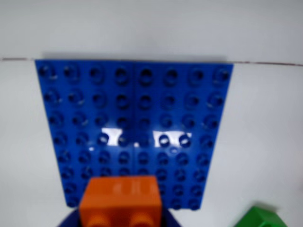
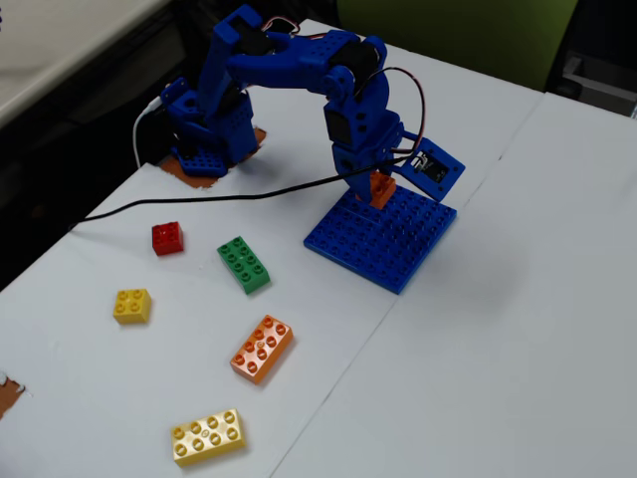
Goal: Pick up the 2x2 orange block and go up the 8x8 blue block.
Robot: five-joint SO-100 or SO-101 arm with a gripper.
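Note:
The 2x2 orange block [image 1: 120, 201] sits between my blue jaws at the bottom of the wrist view, studs toward the camera. In the fixed view my gripper [image 2: 378, 192] is shut on the orange block [image 2: 381, 189] and holds it over the far edge of the 8x8 blue block [image 2: 393, 244]. I cannot tell if the brick touches the plate. The blue baseplate [image 1: 137, 127] fills the middle of the wrist view, lying flat on the white table.
On the table to the left in the fixed view lie a red square brick [image 2: 167, 238], a green brick [image 2: 244, 264], a yellow square brick [image 2: 132, 305], a long orange brick [image 2: 262, 348] and a long yellow brick [image 2: 207, 436]. The green brick's corner [image 1: 262, 217] shows in the wrist view. A black cable [image 2: 199, 201] crosses the table.

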